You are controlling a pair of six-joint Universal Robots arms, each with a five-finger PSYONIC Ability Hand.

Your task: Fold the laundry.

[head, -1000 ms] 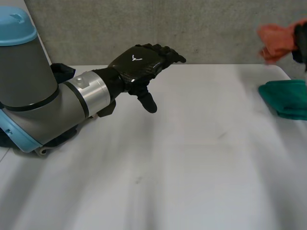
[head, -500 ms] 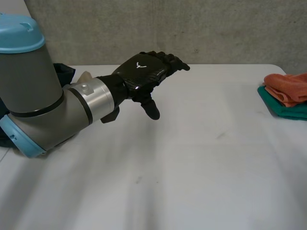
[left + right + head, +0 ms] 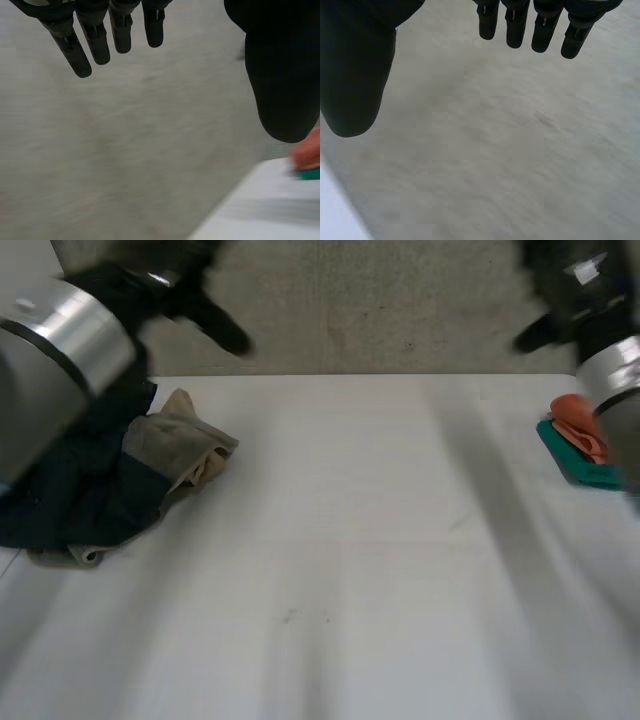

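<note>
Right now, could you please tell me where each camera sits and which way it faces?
Head view: between and behind the arms, looking down at the white table; both arms, left hand and right hand show.
Left wrist view: on that wrist, facing the grey wall past open fingers.
Right wrist view: on that wrist, facing the wall past open fingers.
Shared: head and left wrist views both catch the orange cloth on the green cloth.

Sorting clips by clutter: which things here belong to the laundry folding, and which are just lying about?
Job: pile of dark and beige clothes; orange cloth on the green cloth; left hand and right hand, both open, holding nothing.
Not part of it: white table; grey wall.
</note>
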